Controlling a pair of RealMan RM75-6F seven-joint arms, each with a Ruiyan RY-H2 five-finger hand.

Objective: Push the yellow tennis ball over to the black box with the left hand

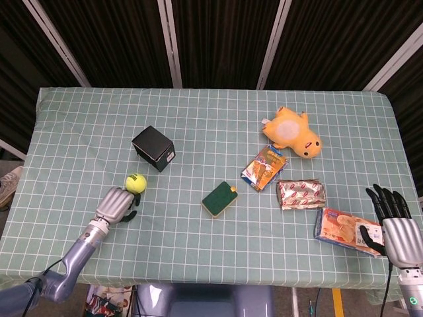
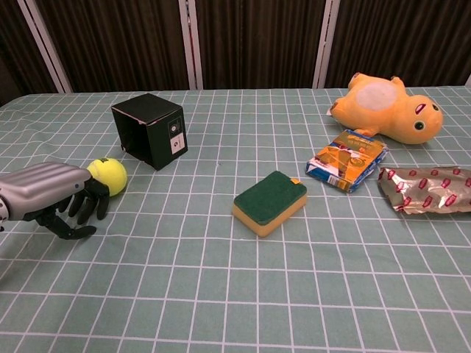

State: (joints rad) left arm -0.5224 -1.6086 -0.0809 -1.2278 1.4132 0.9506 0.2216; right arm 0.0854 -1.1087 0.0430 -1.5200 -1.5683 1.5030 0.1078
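The yellow tennis ball (image 1: 135, 182) (image 2: 107, 176) lies on the checked cloth, a short gap in front of the black box (image 1: 153, 148) (image 2: 149, 129). My left hand (image 1: 115, 205) (image 2: 54, 195) sits right behind the ball on the near side, fingers curled downward and touching it, holding nothing. My right hand (image 1: 392, 226) hovers at the table's right near edge with fingers spread, empty; the chest view does not show it.
A green-and-yellow sponge (image 1: 219, 198) (image 2: 269, 202) lies mid-table. To the right are an orange snack packet (image 1: 264, 166), a silver-red wrapper (image 1: 301, 193), an orange box (image 1: 346, 231) by my right hand, and an orange plush animal (image 1: 292, 133) farther back.
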